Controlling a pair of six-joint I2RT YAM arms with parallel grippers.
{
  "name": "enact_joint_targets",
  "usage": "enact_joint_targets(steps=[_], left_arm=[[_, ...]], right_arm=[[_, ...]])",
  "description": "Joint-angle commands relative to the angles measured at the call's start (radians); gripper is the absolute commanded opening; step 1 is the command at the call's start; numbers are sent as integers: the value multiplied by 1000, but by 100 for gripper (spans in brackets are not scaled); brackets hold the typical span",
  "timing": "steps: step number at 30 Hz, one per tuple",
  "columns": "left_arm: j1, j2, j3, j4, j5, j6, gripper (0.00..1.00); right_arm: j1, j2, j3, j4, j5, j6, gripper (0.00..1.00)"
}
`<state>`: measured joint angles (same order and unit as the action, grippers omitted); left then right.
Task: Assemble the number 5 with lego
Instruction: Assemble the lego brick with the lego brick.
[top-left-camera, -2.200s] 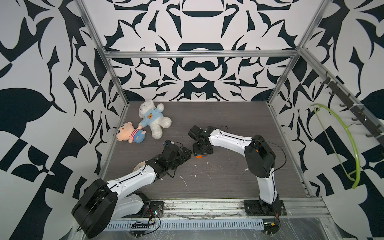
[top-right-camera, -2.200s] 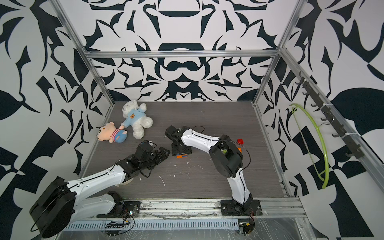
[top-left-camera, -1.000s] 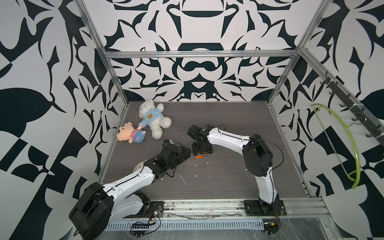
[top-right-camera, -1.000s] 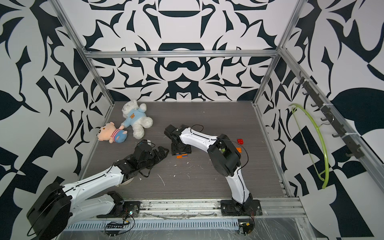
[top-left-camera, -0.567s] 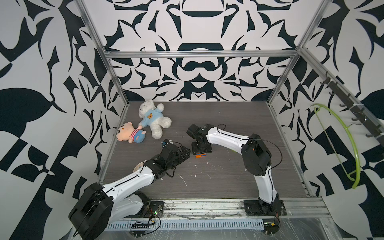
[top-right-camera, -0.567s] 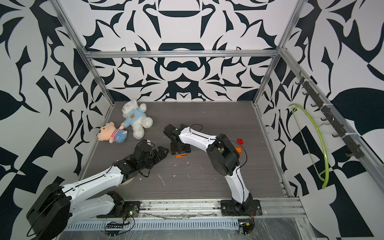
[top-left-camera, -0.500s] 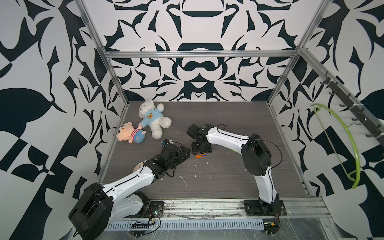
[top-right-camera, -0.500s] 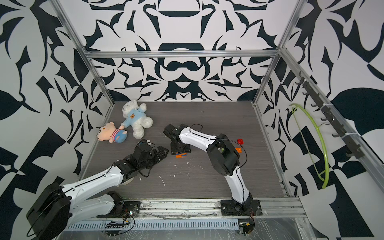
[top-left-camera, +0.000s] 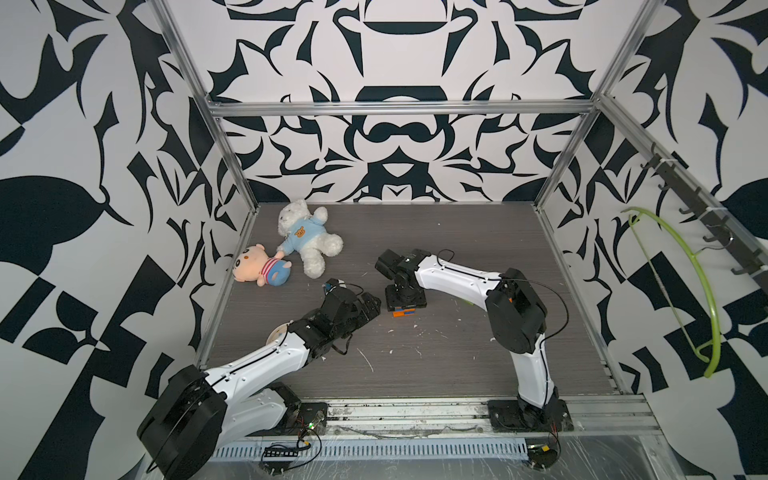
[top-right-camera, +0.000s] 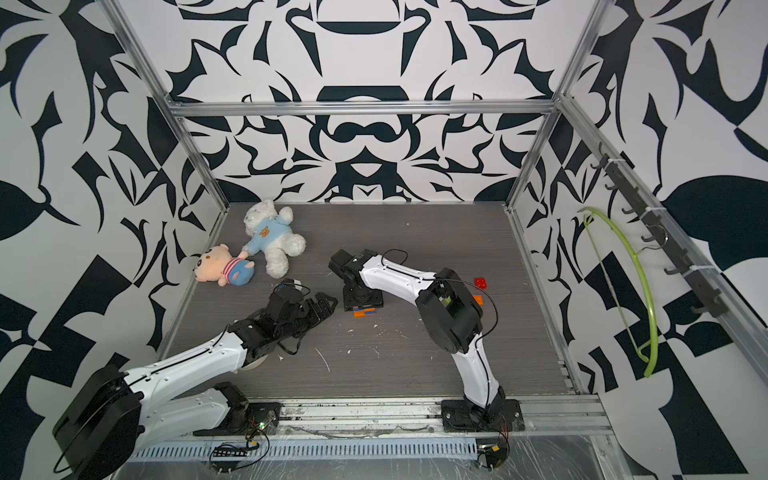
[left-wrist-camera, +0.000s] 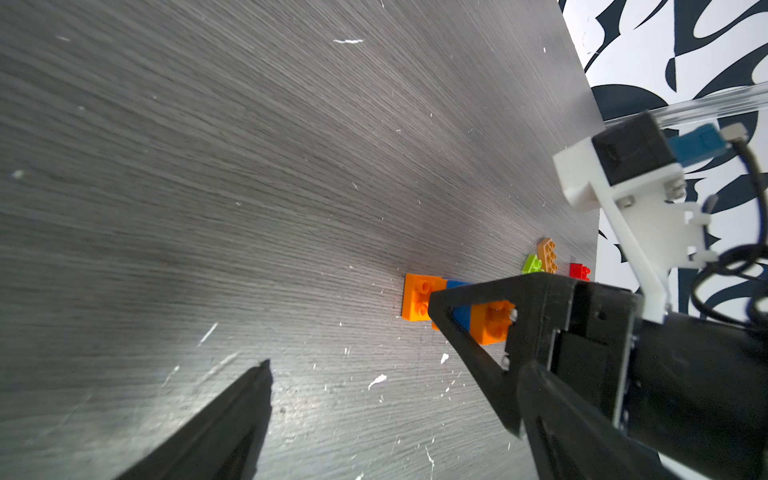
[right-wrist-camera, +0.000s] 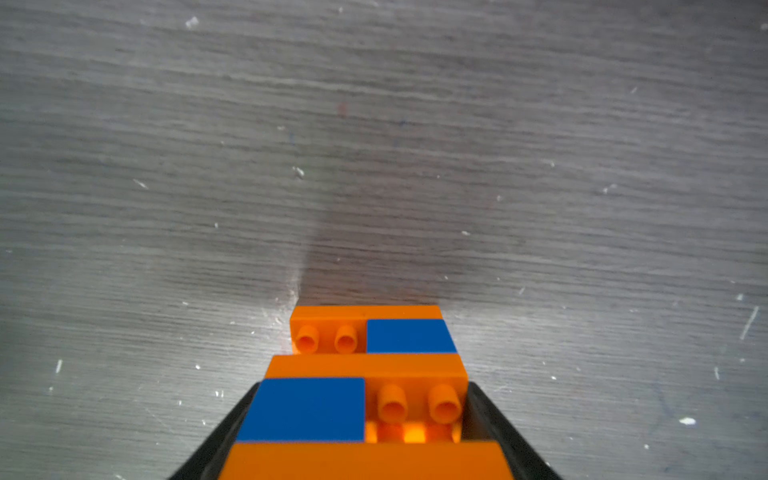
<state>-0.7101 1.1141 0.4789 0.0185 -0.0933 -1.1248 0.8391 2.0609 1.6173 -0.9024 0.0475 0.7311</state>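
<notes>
Studded orange-and-blue bricks (right-wrist-camera: 365, 365), stepped on the grained grey table (left-wrist-camera: 208, 166), sit clamped in the right gripper (right-wrist-camera: 363, 388); left gripper (left-wrist-camera: 349, 332) gapes empty

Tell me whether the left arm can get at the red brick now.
Probably not: the red brick lies past the right arm, which stretches across the path from the left gripper and holds the orange-blue build.

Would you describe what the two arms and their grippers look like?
The left arm and right arm have white shells with small dark screw dots and bulky black joint housings. Thin black cables loop beside the joints. The left gripper and right gripper are black, with tapering wedge-shaped fingers.
</notes>
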Motion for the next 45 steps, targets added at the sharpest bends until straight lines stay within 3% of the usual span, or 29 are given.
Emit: enact_joint_targets(steps=[1, 45], left_arm=[[-3, 4, 13, -9, -3, 16, 99], [-2, 37, 23, 3, 12, 19, 99]], right_arm=[[6, -105, -7, -17, 15, 17, 63], [2, -11, -128, 44, -1, 34, 63]])
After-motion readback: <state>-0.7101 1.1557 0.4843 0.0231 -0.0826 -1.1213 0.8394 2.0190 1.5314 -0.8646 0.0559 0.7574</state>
